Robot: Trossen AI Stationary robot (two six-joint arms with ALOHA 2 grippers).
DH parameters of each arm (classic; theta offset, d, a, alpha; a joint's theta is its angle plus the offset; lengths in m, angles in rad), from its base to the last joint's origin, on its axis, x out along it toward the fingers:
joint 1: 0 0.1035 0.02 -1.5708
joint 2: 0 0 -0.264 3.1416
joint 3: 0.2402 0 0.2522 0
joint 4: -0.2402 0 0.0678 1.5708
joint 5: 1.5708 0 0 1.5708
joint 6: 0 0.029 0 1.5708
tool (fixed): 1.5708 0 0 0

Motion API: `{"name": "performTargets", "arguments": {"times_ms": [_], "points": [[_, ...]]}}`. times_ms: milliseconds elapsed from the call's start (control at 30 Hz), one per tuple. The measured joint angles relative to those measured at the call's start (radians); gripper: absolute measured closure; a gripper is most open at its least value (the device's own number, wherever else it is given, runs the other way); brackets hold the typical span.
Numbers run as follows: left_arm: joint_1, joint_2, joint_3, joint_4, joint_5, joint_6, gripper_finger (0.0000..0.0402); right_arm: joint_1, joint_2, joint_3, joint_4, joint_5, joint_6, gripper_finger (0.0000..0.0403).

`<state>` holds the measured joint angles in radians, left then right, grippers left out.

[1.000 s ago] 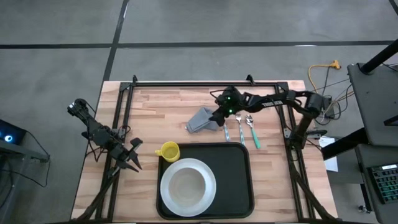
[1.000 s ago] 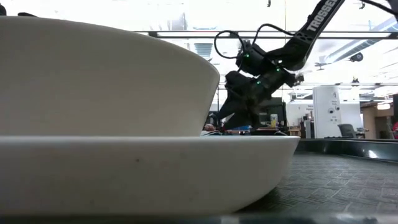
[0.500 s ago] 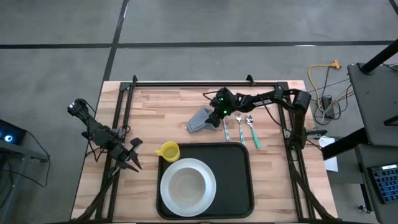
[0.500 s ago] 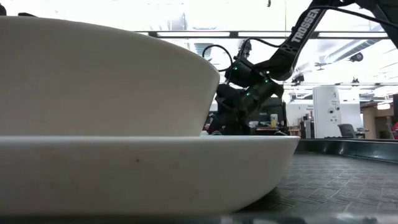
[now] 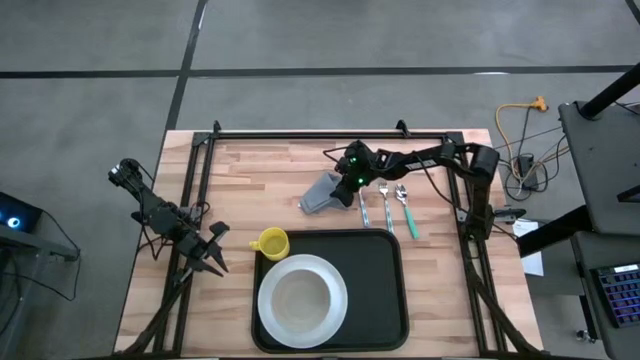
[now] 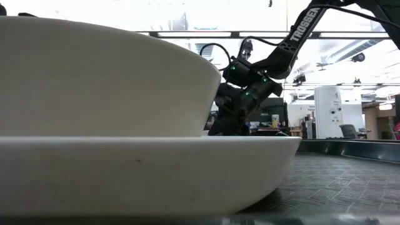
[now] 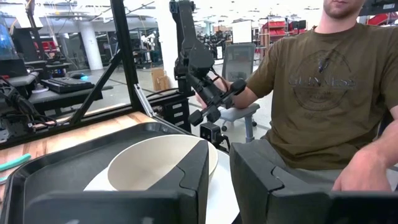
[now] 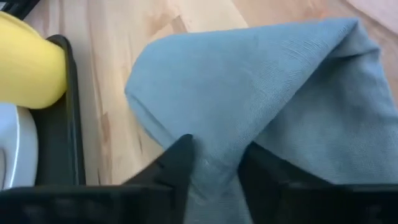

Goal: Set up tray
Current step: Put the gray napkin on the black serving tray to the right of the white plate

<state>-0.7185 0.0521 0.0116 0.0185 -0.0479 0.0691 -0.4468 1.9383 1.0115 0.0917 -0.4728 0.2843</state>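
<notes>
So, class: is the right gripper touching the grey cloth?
Touching. In the right wrist view, the right gripper has both dark fingers pressed into a fold of the grey cloth, pinching it.

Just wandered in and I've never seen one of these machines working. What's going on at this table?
The robot is laying out a meal tray. Its right gripper is down on a folded grey napkin on the wooden table, with the cloth pinched between its fingers. A white bowl on a plate and a yellow cup already sit on the black tray. Cutlery lies beside the napkin. The left gripper waits, slightly open, at the table's left edge.
</notes>
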Motion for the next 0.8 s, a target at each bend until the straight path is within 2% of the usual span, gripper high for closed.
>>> {"name": "performTargets", "arguments": {"times_ms": [100, 133, 500, 800], "points": [[0.0, 0.0, 0.0, 0.0, -0.001, 0.0, 0.0354, 0.003, -0.008, 0.0, -0.007, 0.001, -0.02, 0.0374], [0.0, 0.0, 0.0, 0.0, -0.002, 0.0, 0.0354, 0.005, -0.012, 0.0, -0.007, 0.001, -0.028, 0.0383], [0.0, 0.0, 0.0, 0.0, -0.002, 0.0, 0.0354, 0.021, -0.093, -0.001, -0.007, 0.0, -0.053, 0.0393], [0.0, 0.0, 0.0, 0.0, -0.002, 0.0, 0.0354, 0.078, -0.218, -0.006, -0.006, 0.004, -0.092, 0.0394]]}}
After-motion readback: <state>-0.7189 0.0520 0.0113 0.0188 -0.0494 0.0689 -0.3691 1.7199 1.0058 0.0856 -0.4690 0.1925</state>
